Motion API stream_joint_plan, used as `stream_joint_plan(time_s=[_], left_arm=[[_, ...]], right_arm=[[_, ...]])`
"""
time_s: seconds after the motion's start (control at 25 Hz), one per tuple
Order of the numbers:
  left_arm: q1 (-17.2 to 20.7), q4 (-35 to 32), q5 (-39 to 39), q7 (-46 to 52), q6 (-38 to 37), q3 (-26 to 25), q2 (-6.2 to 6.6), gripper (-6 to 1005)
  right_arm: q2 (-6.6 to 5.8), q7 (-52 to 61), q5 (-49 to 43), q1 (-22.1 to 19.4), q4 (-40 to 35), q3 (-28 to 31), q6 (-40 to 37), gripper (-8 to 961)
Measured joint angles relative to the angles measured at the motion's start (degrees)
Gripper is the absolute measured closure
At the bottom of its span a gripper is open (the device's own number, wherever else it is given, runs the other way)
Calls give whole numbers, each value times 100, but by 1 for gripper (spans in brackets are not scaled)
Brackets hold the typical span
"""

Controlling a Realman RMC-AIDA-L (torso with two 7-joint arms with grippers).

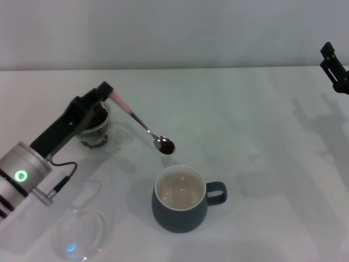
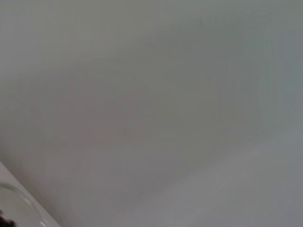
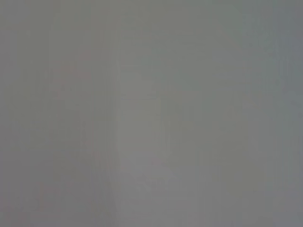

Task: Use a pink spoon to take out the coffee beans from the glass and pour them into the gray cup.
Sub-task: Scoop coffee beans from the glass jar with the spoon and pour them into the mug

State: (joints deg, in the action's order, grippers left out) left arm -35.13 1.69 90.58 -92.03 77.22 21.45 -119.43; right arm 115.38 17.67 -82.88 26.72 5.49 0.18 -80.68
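Note:
My left gripper (image 1: 107, 91) is shut on the pale-pink handle of the pink spoon (image 1: 140, 124), held above the table. The spoon slopes down to the right, and its metal bowl carries dark coffee beans (image 1: 166, 146) just above and to the left of the gray cup (image 1: 180, 198). The gray cup stands upright with a cream inside that looks empty and its handle to the right. The glass (image 1: 97, 130) with more beans sits under my left arm, partly hidden by it. My right gripper (image 1: 334, 67) is parked at the far right edge of the head view.
A flat clear glass dish (image 1: 79, 234) lies at the front left, near my left arm's wrist. The white table meets a pale wall at the back. Both wrist views show only blank pale surface, with a curved glass edge (image 2: 19, 201) in a corner of the left one.

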Motion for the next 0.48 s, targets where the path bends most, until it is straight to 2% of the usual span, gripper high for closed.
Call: stream_joint_plan(time_s=[0.24, 0.48], left_arm=[[-275, -37, -653, -230, 3, 0, 5, 864], [-428, -407, -1273, -475, 47, 0, 25, 864]], right_arm=[[9, 3, -1, -41, 28, -1, -11, 136], [18, 37, 0, -63, 34, -1, -39, 136]])
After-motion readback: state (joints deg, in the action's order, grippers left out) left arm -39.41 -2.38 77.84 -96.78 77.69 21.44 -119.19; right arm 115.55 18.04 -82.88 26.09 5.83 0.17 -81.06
